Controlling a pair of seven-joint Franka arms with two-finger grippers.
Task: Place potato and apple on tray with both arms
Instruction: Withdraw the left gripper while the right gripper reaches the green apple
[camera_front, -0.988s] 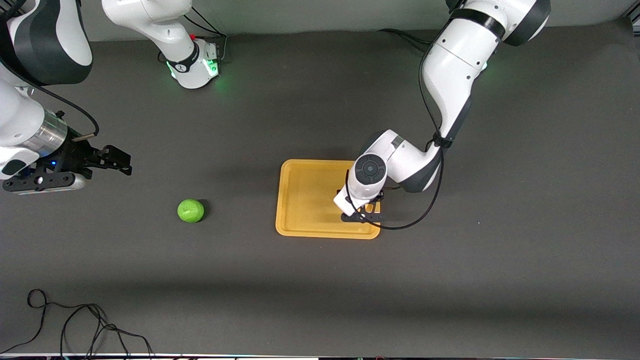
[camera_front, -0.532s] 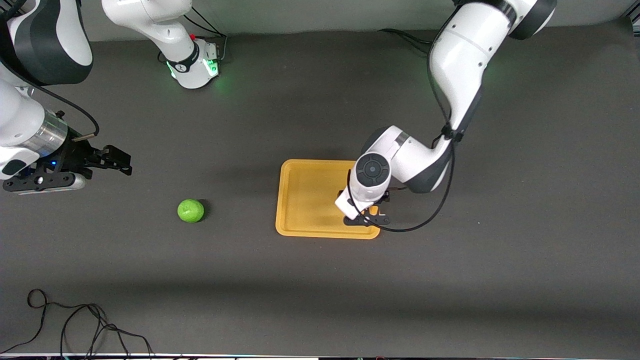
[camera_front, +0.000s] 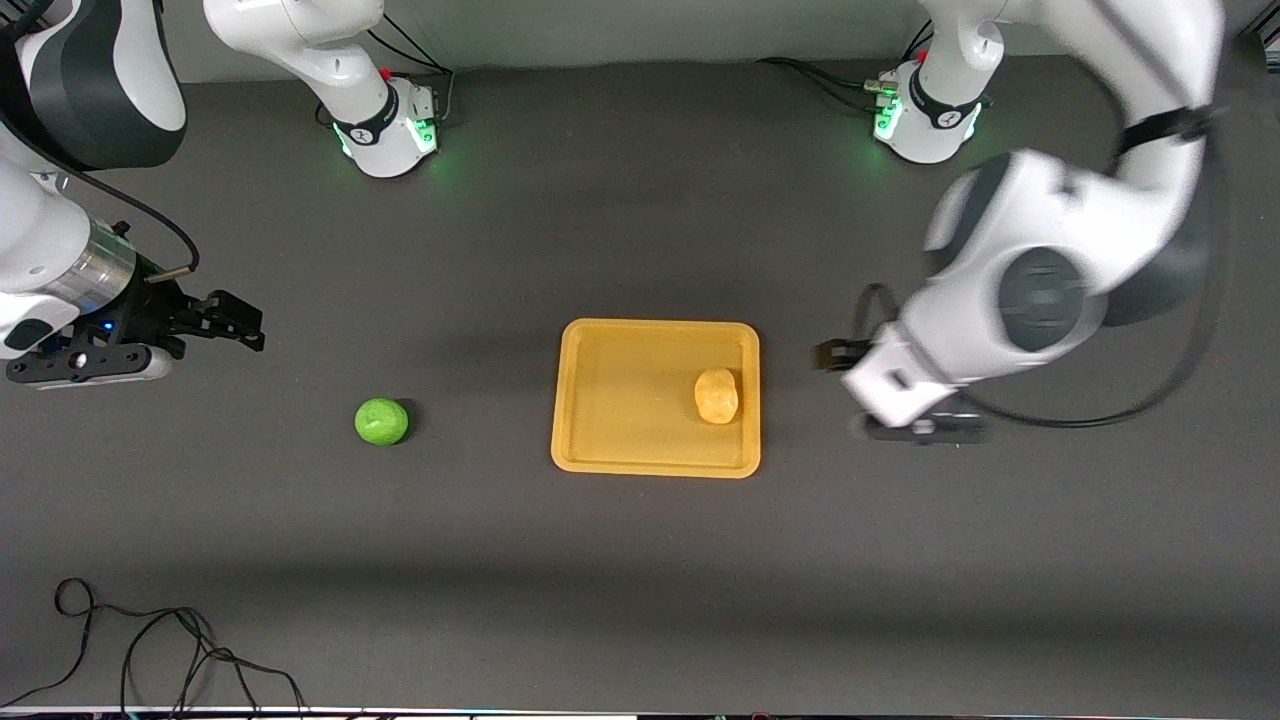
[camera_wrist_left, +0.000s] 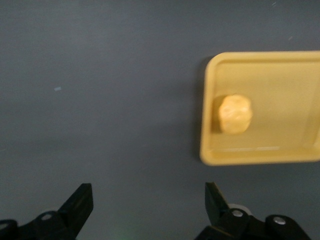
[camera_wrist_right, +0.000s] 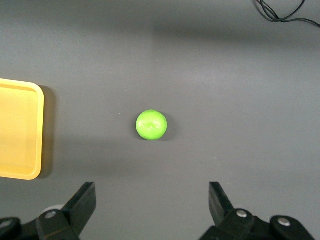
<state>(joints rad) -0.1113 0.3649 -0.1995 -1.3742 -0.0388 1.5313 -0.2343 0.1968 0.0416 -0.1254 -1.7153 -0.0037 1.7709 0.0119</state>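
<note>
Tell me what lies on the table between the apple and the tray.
Nothing: in the front view, only bare dark tabletop separates the apple from the tray. The right wrist view shows the same bare stretch.

A matte, lumpy-skinned potato (camera_front: 717, 395) rests on a smooth plastic tray (camera_front: 610, 400) at frame centre. The apple (camera_front: 381, 421), lower left, looks waxy against the dull, matt counter (camera_front: 640, 560).

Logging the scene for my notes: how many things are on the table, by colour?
Yellow-tan: 1, the lumpy matte potato, lying on the tray.
Green: 1, the small round bright-green apple, on the table toward the right arm's end.
Yellow-orange: 1, the flat rectangular plastic tray.
Total: 3.
</note>
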